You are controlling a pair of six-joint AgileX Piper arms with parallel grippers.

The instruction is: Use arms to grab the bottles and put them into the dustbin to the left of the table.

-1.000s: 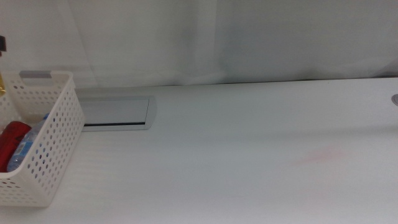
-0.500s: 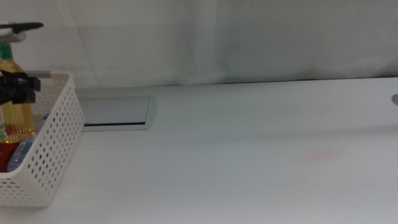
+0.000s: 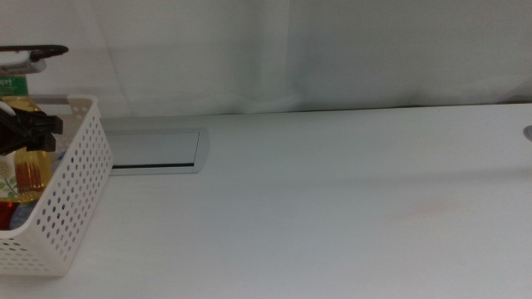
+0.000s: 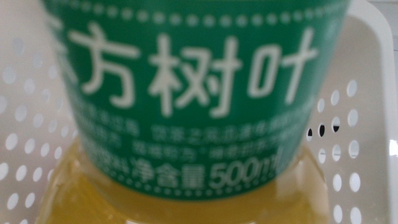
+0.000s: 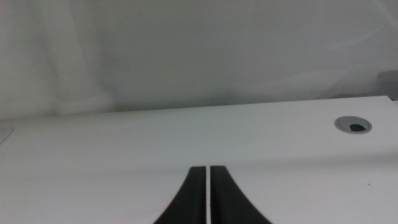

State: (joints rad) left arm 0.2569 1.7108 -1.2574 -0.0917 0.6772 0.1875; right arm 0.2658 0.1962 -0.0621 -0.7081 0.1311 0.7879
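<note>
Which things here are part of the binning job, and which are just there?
Job: yellow drink bottle held by left hand over the white dustbin; red can and water bottle inside it.
Just there: grey panel, cable hole, idle right hand.

Closed right hand [image 5: 208, 193] above table [image 5: 186, 137]

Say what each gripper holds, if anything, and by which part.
The left gripper holds the yellow-liquid bottle around its body, just below the green label, over the dustbin. The right gripper is shut on nothing.
</note>
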